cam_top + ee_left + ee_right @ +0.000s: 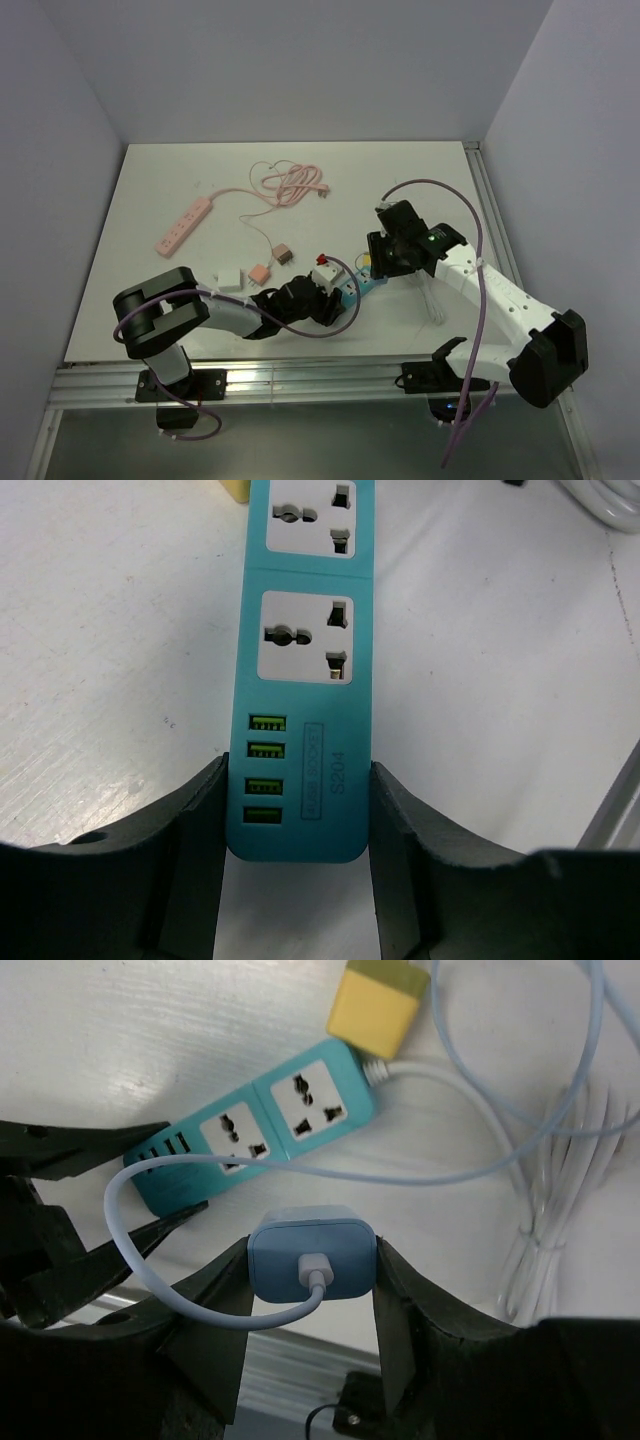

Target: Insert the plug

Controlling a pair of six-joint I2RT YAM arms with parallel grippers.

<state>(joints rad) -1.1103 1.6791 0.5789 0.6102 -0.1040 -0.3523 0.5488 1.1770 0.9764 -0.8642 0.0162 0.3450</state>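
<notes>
The plug is a small pale-blue block of smooth matte plastic with rounded corners. A white connector sits in its upward face, and a thin pale cable loops away from it to the left and then runs across the scene. It is held in the right gripper, whose black jaws stand partway apart and press on its two opposite sides. The plug sits clear of the power strip, raised well above the table and not in any socket. The strip is a long teal bar with softly rounded edges. It carries two white square socket faces with dark slots and a column of four green-lined ports beside a printed label. The left gripper clamps that port end, its dark, slightly grainy fingers touching both long sides with the jaws about half spread. At the strip's far end lies a glossy yellow block, and from that end a white cord runs to a bundled coil. All but the plug rests on the white, faintly scuffed table.
</notes>
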